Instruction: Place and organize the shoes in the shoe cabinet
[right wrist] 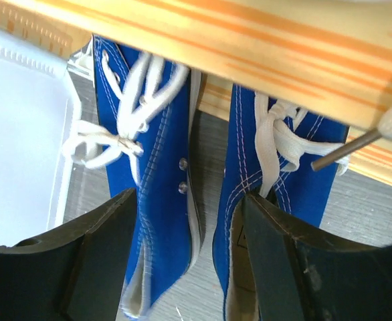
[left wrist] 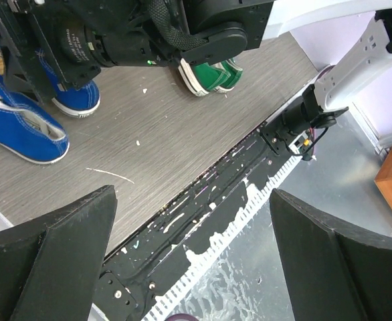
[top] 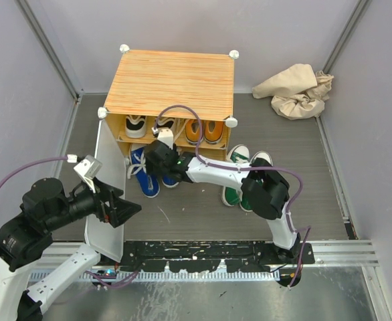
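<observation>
The shoe cabinet stands at the back with its white door swung open. White-and-black shoes and orange shoes sit on its upper shelf. Two blue shoes lie on the floor at the lower opening, toes under the shelf edge. My right gripper is open over the blue pair, one finger above each shoe's heel end. The green shoes lie on the floor to the right, partly behind the right arm. My left gripper hangs open and empty beside the door.
A crumpled beige cloth lies at the back right. A black rail runs along the near edge by the arm bases. Grey walls close in on both sides.
</observation>
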`<action>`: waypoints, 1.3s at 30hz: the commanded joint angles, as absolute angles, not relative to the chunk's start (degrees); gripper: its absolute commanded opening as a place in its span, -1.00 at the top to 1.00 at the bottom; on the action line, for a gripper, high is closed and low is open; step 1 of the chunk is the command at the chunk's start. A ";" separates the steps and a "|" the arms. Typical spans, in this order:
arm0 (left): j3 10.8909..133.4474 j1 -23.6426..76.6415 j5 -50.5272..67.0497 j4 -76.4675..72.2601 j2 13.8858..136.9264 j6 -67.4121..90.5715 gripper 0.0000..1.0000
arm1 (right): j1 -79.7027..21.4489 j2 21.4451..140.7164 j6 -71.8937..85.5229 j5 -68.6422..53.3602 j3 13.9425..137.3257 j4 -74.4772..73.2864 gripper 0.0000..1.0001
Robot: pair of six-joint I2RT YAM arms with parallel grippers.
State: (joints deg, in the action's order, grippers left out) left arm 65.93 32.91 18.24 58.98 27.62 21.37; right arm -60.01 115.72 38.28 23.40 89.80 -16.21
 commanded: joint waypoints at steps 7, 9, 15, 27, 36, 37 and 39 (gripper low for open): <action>68.22 33.00 17.28 60.02 26.76 19.73 -0.96 | -66.77 104.56 25.04 18.41 84.54 -13.62 -0.38; 67.91 32.97 17.39 60.00 26.83 19.75 -0.96 | -69.75 103.97 21.66 20.59 83.74 -14.56 -0.38; 67.17 32.97 17.40 59.61 26.48 20.44 -0.96 | -72.33 104.97 22.43 23.44 80.88 -15.38 -0.38; 66.34 32.95 17.23 59.31 26.20 20.48 -0.96 | -71.35 111.58 21.25 27.07 81.06 -9.48 -0.31; 66.17 32.91 17.29 59.30 25.94 20.31 -0.96 | -68.60 113.57 21.27 23.71 78.43 -2.01 -0.08; 66.18 33.04 17.29 59.25 25.89 20.34 -0.96 | -68.44 113.85 21.27 23.51 78.53 -1.84 -0.06; 65.97 33.01 17.26 59.26 25.74 20.31 -0.96 | -68.15 114.47 21.31 23.03 78.73 -1.49 -0.05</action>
